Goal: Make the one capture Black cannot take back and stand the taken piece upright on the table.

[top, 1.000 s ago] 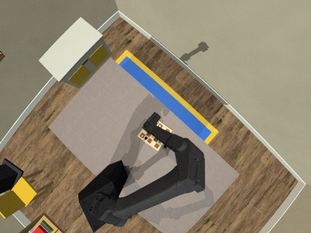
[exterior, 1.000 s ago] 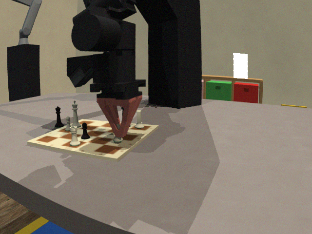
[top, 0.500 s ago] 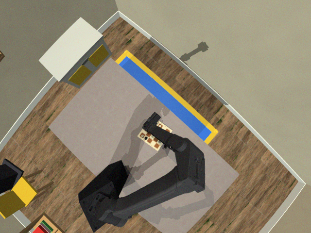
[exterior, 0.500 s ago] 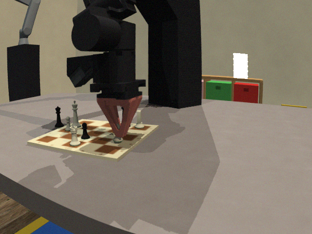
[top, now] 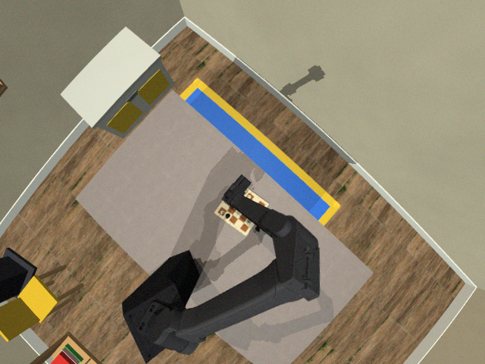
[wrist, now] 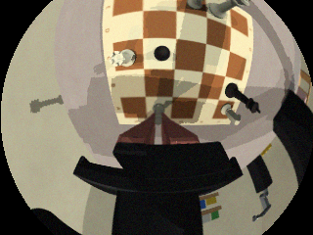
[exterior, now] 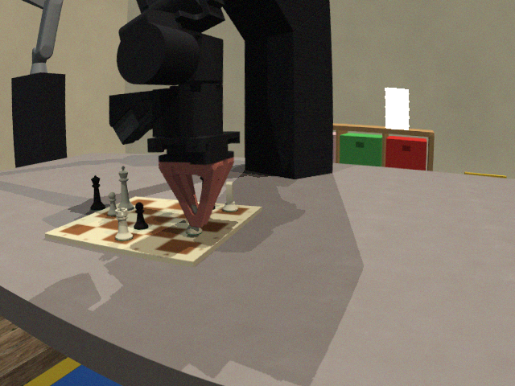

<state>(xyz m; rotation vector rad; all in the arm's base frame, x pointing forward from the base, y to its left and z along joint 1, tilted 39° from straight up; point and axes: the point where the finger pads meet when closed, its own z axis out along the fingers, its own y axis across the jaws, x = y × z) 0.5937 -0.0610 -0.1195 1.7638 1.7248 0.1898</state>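
The hand [exterior: 194, 224] is clenched on a small white piece [exterior: 191, 229], with its two reddish fingers [exterior: 183, 189] meeting in a narrow V over the piece. Only the round base of the piece shows below the fingertips in the exterior view. That base sits at the board's surface on a square near the edge of the chessboard [exterior: 179, 253] that faces the exterior camera; whether it touches the board cannot be told. The piece's long axis runs vertically, base down and top up between the fingertips, so it lies directly beneath the hand and in line with it. In the wrist view the same piece [wrist: 158, 116] appears as a pale sliver at the fingertips, at the board's near edge. The board lies flat on the grey counter [exterior: 395, 257]. Elsewhere on the board a black pawn [exterior: 140, 215], a white rook [exterior: 122, 224], a white king [exterior: 123, 187], a white pawn [exterior: 112, 203] and a black queen [exterior: 96, 193] all stand upright. A further white piece [exterior: 228, 197] stands just beyond the hand.
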